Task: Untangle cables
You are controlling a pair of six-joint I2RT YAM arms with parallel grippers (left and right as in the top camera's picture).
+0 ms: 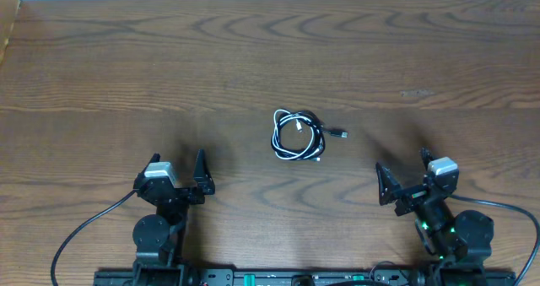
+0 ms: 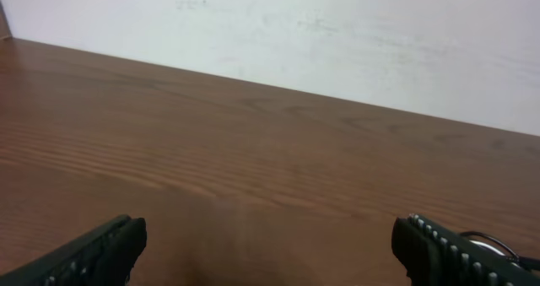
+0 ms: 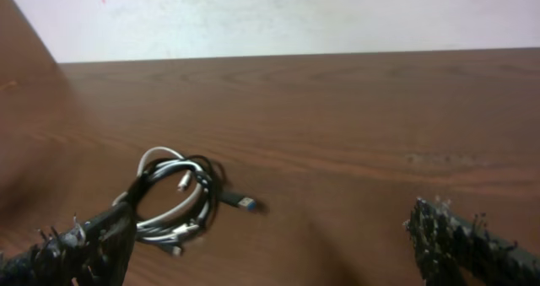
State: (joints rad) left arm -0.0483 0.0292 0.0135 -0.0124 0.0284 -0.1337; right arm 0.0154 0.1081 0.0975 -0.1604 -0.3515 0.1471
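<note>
Left gripper [image 1: 177, 158] and right gripper [image 1: 402, 161] are set wide open and empty. The cables [image 1: 297, 136], one black and one white, lie coiled on the table [image 1: 253, 50] ahead, between them. Each colour should be gripped separately at opposite sides and drawn apart slowly.

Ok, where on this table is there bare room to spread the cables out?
The far half of the table, beyond the cables, is bare wood. So are both sides of the coil, ahead of the left gripper and right gripper. Only the near edge by the arm bases is crowded.
</note>
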